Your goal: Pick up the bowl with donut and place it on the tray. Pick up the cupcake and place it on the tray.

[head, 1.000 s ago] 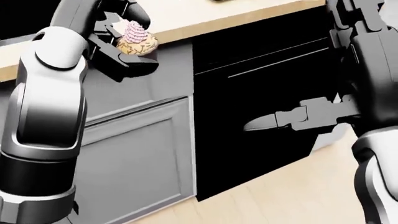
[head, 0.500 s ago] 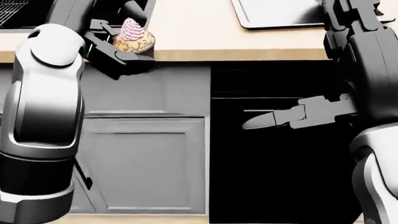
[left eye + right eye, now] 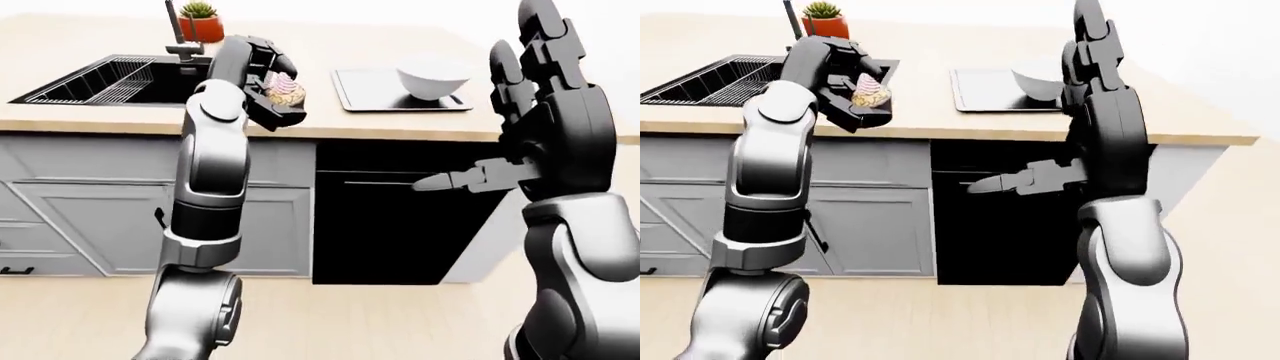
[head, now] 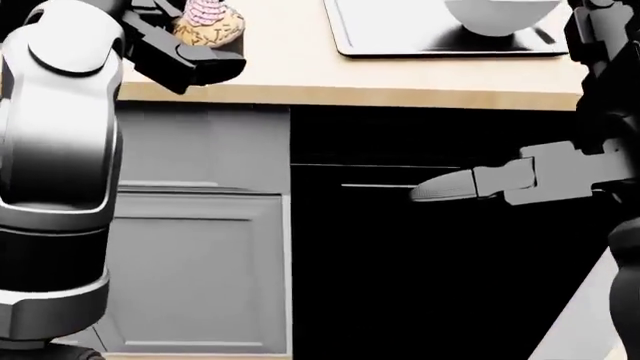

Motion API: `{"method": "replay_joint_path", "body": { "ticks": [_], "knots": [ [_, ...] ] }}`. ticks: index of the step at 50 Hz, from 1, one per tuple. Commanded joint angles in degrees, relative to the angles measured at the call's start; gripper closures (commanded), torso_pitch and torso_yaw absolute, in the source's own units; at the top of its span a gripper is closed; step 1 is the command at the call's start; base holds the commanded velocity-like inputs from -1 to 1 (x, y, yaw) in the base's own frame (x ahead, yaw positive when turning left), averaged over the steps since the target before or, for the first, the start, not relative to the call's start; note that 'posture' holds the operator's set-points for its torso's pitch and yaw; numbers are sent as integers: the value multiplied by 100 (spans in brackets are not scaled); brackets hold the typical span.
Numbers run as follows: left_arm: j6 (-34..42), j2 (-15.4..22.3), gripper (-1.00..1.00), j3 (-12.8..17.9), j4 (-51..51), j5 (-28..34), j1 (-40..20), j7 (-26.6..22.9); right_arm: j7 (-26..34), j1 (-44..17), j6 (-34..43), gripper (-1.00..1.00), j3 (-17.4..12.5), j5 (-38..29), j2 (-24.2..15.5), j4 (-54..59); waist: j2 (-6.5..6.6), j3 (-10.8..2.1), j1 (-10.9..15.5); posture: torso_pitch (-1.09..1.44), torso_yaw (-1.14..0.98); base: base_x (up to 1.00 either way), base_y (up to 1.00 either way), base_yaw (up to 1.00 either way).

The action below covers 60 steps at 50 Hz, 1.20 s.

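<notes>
Pink-frosted cupcake (image 3: 286, 91) upright; white bowl (image 3: 432, 78) on grey tray (image 3: 352, 96).

We see a pink-swirled frosted cupcake (image 3: 286, 90) on a tan speckled base, a plain white round bowl (image 3: 432, 78) on a pale grey flat tray (image 3: 372, 96) with a darker rim, a light beige wooden counter (image 3: 330, 126), grey panelled cabinet doors (image 3: 90, 217), a black oven front (image 3: 390, 225), and a red-orange pot (image 3: 201, 28) holding a green plant.

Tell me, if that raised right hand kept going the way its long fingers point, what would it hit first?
Nothing that shows. The right hand is open with fingers pointing upward, and only blank background lies above them. The bowl on the tray sits to its left, though depth is unclear.
</notes>
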Motion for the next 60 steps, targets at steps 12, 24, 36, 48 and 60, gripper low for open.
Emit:
{"method": "replay_joint_path", "body": {
  "ticks": [12,24,36,48,60],
  "knots": [
    [-169,11,100,-12,-103,-20,-71,25,-173,-193,193,-100,-155,180,-140,-327,372,-90,-172,0,0,23,-2,0],
    [-125,11,100,-21,-221,4,-20,1,-293,-104,172,-100,-237,345,-208,-439,493,51,-201,0,0,0,0,0],
    [-68,9,100,-33,-275,37,-62,-38,-381,-167,255,-100,-324,511,-278,-483,711,-135,-186,0,0,10,0,0],
    [-41,23,100,-23,-293,52,-85,-68,-459,-235,358,-100,-349,629,-338,-556,167,-185,-91,0,0,23,0,0],
    [-33,52,100,-5,-308,57,-102,-83,-469,-281,470,-100,-321,628,-361,-665,459,-13,-255,0,0,9,0,0]
  ]
}}
